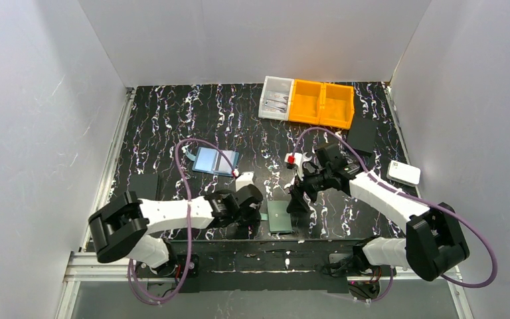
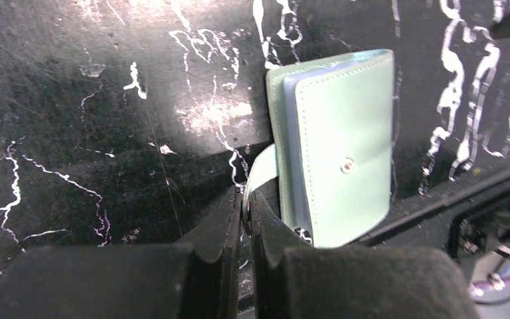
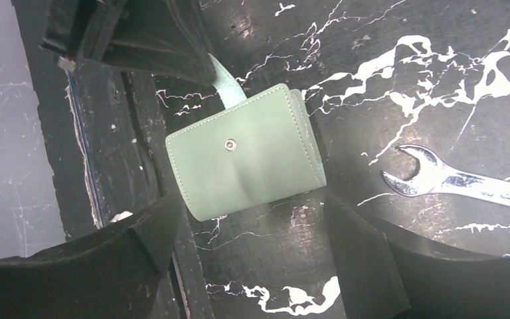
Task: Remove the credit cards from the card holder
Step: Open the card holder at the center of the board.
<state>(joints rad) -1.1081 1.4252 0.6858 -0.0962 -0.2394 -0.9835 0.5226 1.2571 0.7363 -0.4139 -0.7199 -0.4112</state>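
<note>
Left wrist: left claw [image 2: 246, 216] pinches snap tab [image 2: 263, 174] of one card holder [image 2: 345, 146]; right claw [image 3: 249, 229] gapes empty.

No writing, label or number can be read anywhere.

You cannot see the credit cards: the card holder [image 2: 342, 159] lies folded closed, its inside hidden. The end of its snap tab [image 2: 263, 174] disappears between the pinched fingers of the left gripper [image 2: 244, 214]. The right wrist view's right edge cuts off the wrench [image 3: 451, 183].
</note>
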